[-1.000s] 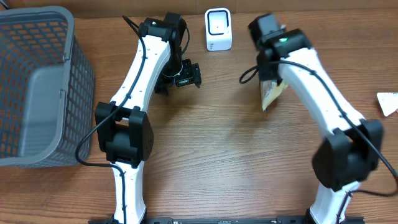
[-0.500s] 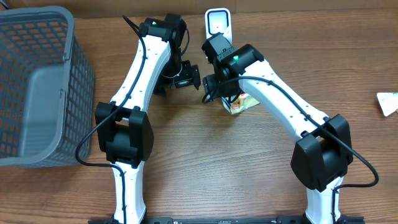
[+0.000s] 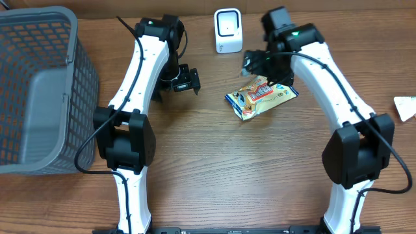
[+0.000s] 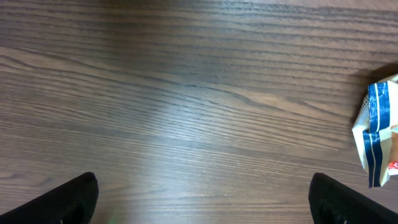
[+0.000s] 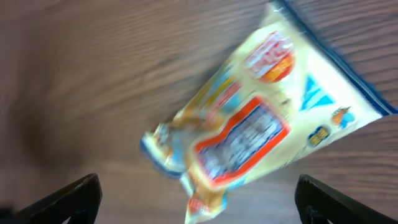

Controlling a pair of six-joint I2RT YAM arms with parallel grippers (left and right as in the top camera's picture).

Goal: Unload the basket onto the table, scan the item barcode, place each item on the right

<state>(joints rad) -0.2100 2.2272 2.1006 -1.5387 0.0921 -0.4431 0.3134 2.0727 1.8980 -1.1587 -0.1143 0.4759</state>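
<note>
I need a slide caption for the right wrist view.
Open right gripper above a snack packet lying on the wooden table.

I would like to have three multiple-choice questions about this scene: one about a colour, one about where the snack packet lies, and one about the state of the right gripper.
1. What colour is the basket?
A. red
B. green
C. grey

2. Where is the snack packet?
A. inside the basket
B. flat on the table, near the white scanner
C. on top of the scanner

3. What is the state of the right gripper?
A. open, holding nothing
B. shut on the snack packet
C. shut on the scanner

Answers:
1. C, because the overhead view shows grey mesh walls.
2. B, because the packet lies on the bare wood, apart from the scanner.
3. A, because in the right wrist view the fingers stand wide apart while the packet lies on the table below.
</note>
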